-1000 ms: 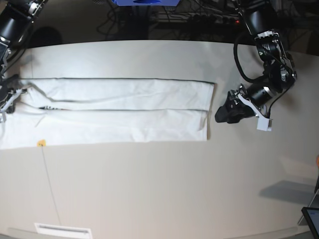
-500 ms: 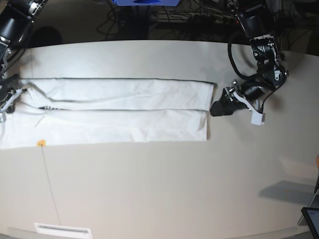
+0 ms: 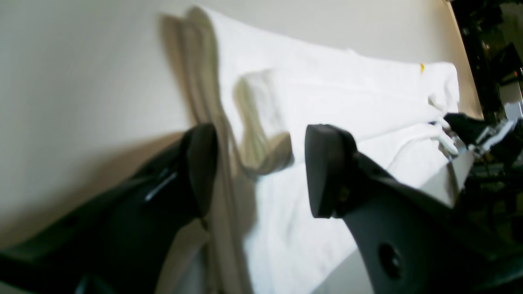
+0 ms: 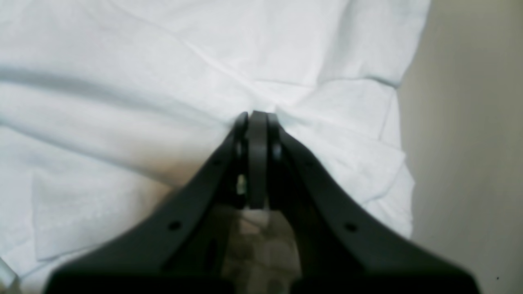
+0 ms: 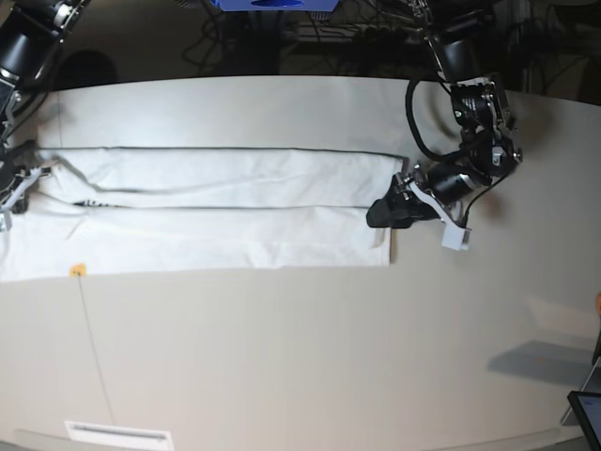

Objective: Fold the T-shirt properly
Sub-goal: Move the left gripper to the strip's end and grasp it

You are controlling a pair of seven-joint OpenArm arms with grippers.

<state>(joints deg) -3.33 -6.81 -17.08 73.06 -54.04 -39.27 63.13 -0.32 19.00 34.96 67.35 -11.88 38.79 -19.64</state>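
Mostly blurred, the left gripper (image 3: 257, 167) gapes over the T-shirt (image 5: 225, 211) hem—right gripper (image 4: 257, 118) clamps cloth.

Nothing can be read in any view. The T-shirt (image 5: 216, 211) shows mostly its plain white side — only a small patch of black-and-white print appears at the middle fold. A white label (image 5: 118, 435) at the lower left of the base view is too small to make out, and the blue thing (image 5: 272, 5) at the top edge shows no legible mark.
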